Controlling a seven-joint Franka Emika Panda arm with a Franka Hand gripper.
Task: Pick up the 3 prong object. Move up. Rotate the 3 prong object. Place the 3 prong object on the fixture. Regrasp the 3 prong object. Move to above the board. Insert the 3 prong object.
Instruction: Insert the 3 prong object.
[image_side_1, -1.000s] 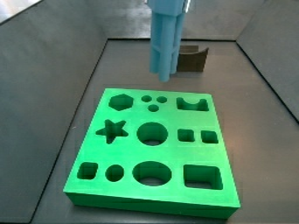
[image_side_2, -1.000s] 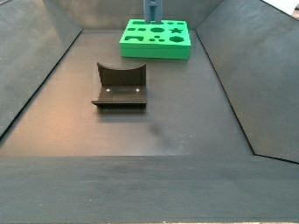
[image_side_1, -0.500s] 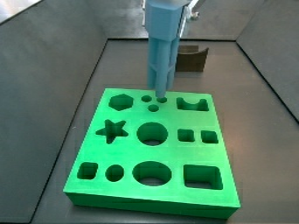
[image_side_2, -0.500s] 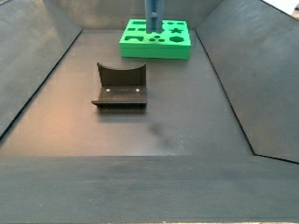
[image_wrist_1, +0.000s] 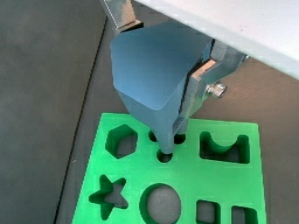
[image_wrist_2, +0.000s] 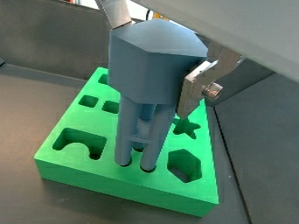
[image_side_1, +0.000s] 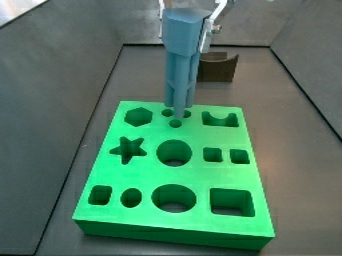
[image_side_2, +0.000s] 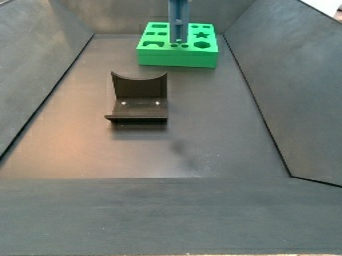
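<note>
My hand (image_wrist_2: 176, 80) grips the 3 prong object (image_wrist_2: 146, 96), upright over the board (image_side_1: 140, 185); prongs just above its small holes. Fixture (image_side_2: 138, 100) well apart on open floor.

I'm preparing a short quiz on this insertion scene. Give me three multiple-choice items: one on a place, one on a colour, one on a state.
1. Where are the prong tips of the blue-grey plastic 3 prong object?
A. just above the three small holes
B. over the star cut-out
C. on the floor

2. What colour is the slab-shaped board?
A. red
B. bright green
C. white

3. What does the dark notched fixture hold?
A. the pronged piece
B. a ball
C. nothing

Answers: 1 A, both wrist views show the prongs, held in the gripper, just above those holes. 2 B, in every view. 3 C, it is bare.
</note>
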